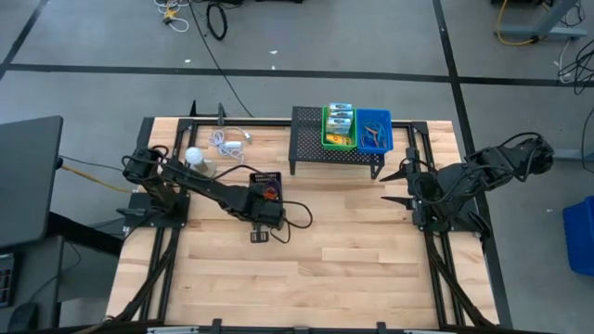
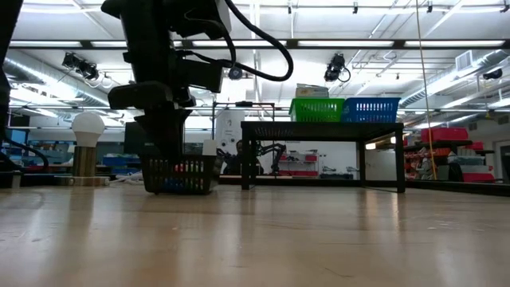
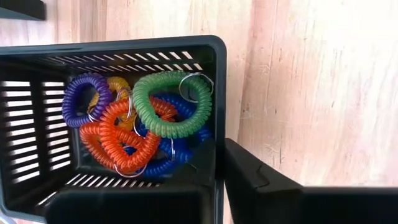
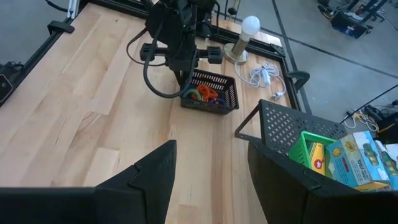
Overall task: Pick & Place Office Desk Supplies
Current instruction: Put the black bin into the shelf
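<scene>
A small black slotted basket (image 3: pixel 37 124) holds several coiled loops (image 3: pixel 146 118) in orange, green, blue, purple and yellow. It stands on the wooden table left of centre (image 1: pixel 266 182), bottom on the wood in the low view (image 2: pixel 180 175). My left gripper (image 3: pixel 217 183) comes down onto it from above (image 4: pixel 186 71). Yellow crayon boxes (image 1: pixel 340 121) sit in a green basket (image 4: pixel 309 149) on a black shelf (image 1: pixel 316 139), beside a blue basket (image 1: pixel 376 130) with orange-handled tools. My right gripper (image 4: pixel 211 168) waits open near the table's right side (image 1: pixel 401 183). My left gripper grips the black basket by one side wall, at its rim (image 3: pixel 217 112). One finger (image 3: pixel 261 180) is outside the wall and the other (image 3: pixel 124 205) is inside the basket. The fingers point down from above. The basket stands upright with its bottom (image 2: pixel 180 191) on the table.
A white ball on a stand (image 1: pixel 193 156) and a white coiled cable (image 1: pixel 228 142) lie near the table's far left. The black shelf stands at the far edge, right of centre. Bare wood stretches across the near half (image 1: pixel 325 269). Black frame rails edge the table.
</scene>
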Available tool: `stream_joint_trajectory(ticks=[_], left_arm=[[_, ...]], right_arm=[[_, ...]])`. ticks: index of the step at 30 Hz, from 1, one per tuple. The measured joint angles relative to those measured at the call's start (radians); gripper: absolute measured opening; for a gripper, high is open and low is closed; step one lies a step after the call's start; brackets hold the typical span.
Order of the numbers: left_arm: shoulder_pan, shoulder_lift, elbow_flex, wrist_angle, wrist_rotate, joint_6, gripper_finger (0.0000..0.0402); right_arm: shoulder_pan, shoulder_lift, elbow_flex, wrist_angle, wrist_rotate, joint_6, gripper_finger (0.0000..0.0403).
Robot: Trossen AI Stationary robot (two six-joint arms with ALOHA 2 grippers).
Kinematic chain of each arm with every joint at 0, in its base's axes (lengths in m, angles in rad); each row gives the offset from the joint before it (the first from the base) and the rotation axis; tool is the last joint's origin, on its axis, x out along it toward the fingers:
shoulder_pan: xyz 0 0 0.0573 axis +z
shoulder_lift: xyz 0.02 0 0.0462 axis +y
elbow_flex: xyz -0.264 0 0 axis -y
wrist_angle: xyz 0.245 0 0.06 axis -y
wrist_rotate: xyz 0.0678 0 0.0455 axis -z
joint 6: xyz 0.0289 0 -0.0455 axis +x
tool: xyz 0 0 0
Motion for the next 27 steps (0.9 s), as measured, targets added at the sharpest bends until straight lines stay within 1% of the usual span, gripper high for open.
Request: stream_joint_trajectory(ticks=[2,15,18,24,27], left_arm=[[0.000,0.000,0.000,0.000,-0.001,0.007,0.0014],[-0.003,0.000,0.000,-0.001,-0.033,0.002,0.0014],[-0.018,-0.007,0.000,-0.006,-0.067,-0.013,0.0014],[-0.045,-0.068,0.000,-0.020,-0.086,-0.043,0.0014],[-0.058,-0.106,0.000,-0.013,-0.112,-0.044,0.0014]], right_arm=[[0.000,0.000,0.000,0.000,0.000,-0.001,0.0208],[0.000,0.000,0.000,0.000,-0.002,0.000,0.0208],[0.000,0.000,0.000,0.001,-0.018,0.001,0.0208],[0.000,0.000,0.000,0.003,-0.024,0.003,0.0208],[0.000,0.000,0.000,0.005,-0.025,0.002,0.0208]])
